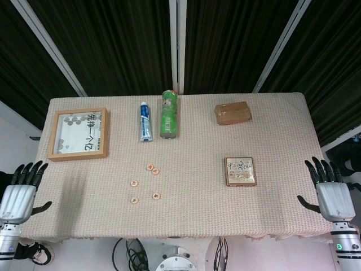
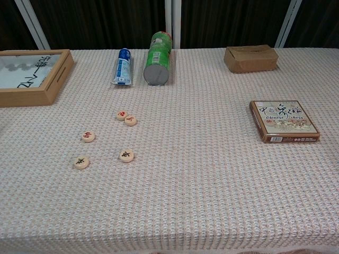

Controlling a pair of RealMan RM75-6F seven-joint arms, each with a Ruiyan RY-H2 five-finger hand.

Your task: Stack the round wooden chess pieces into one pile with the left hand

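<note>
Left hand (image 1: 20,195) fingers spread, holding nothing, at the desk (image 1: 271,209) edge, well apart from the chess pieces (image 2: 127,155). Right hand (image 1: 333,195) likewise empty, fingers apart. Five pieces lie loose and unstacked, two touching; beyond them a toothpaste tube (image 2: 123,67) and green can (image 2: 158,66), a wooden frame (image 2: 32,76) off to one side, a chess box (image 2: 283,121) well apart.

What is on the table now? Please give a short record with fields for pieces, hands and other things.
pieces: five round wooden chess pieces lying flat and unstacked; two at the far end touch or nearly touch
left hand: open, at the table's left edge, holding nothing
right hand: open, at the right edge
other things: wooden frame, toothpaste tube, green can on its side, brown box, chess set box
</note>
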